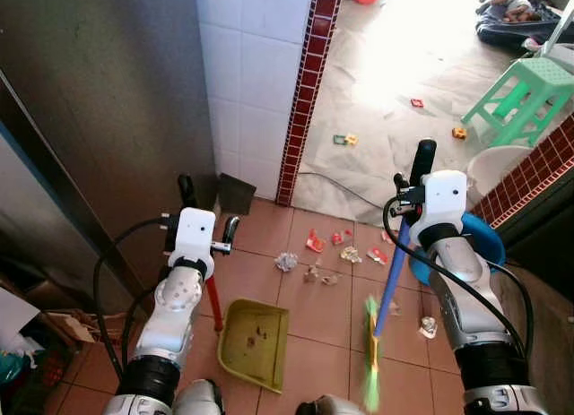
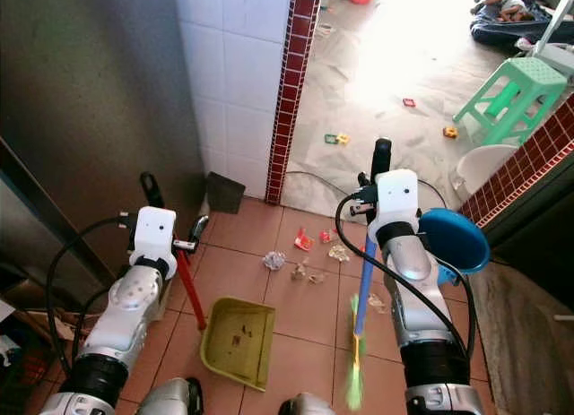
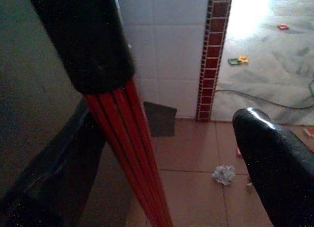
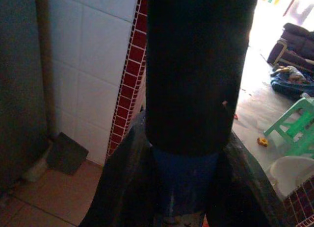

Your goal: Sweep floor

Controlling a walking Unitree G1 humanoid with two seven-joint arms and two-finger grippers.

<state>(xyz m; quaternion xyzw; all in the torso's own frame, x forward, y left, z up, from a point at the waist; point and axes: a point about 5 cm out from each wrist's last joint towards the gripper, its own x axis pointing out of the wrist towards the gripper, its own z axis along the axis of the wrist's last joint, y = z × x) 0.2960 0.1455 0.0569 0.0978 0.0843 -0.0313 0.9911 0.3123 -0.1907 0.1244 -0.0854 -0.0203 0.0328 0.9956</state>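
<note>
- On the terracotta tile floor [image 1: 314, 316] just inside the doorway, the right gripper [image 1: 411, 184] is clamped round the black top grip of a broom [image 1: 387, 294] — its blue shaft runs down and slightly toward the robot's left, ending in green bristles resting on the tiles close to the robot's feet.
- The left gripper [image 1: 204, 220] is open around the red handle [image 1: 213, 303] of a yellow-green dustpan [image 1: 256, 339]; in the left wrist view one finger is close to the handle while the other finger [image 3: 277, 163] stands apart from it, so the handle is not gripped.
- The dustpan lies flat on the tiles, a few dark specks inside; I cannot tell which edge is its open lip.
- The litter [image 1: 327, 254] — crumpled paper, red and pale scraps — lies in a loose row ahead of both tools, farther from the robot than bristles and pan.
- One more crumpled scrap [image 1: 429, 326] sits just right of the broom shaft, beside the right arm.
- Judgement: the row stretches crosswise, side to side, and the broom arm is the nearer; the bristles would need to reach beyond the row and draw it back and leftward to the pan.
- More bits [image 1: 345, 139] lie on the pale floor past the brick-trimmed wall [image 1: 305, 92], near a green stool [image 1: 525, 92].
</note>
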